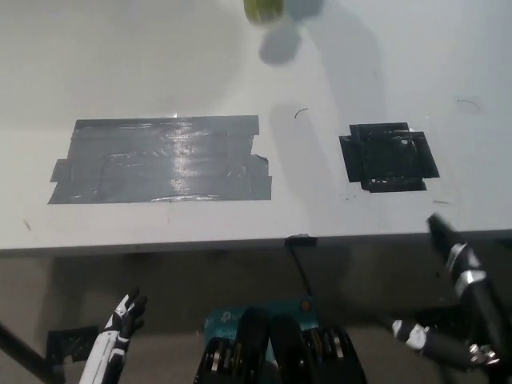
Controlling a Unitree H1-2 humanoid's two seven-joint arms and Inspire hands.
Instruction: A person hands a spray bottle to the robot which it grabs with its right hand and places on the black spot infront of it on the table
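Observation:
A yellow-green object, apparently the spray bottle (263,8), shows blurred at the picture's top edge, held above the far side of the white table (240,232); who holds it is cut off. It casts a round shadow on the table below. The black tape spot (390,157) lies on the table's right part with nothing on it. My black right hand (470,286) is low at the bottom right, below the table's front edge, open with fingers spread and holding nothing. My white left hand (120,326) rests at the lower left under the table edge, open.
A large grey tape patch (164,160) covers the table's left-centre. A small black clip (300,239) with a cable hangs at the front edge's middle. Dark floor lies below the table.

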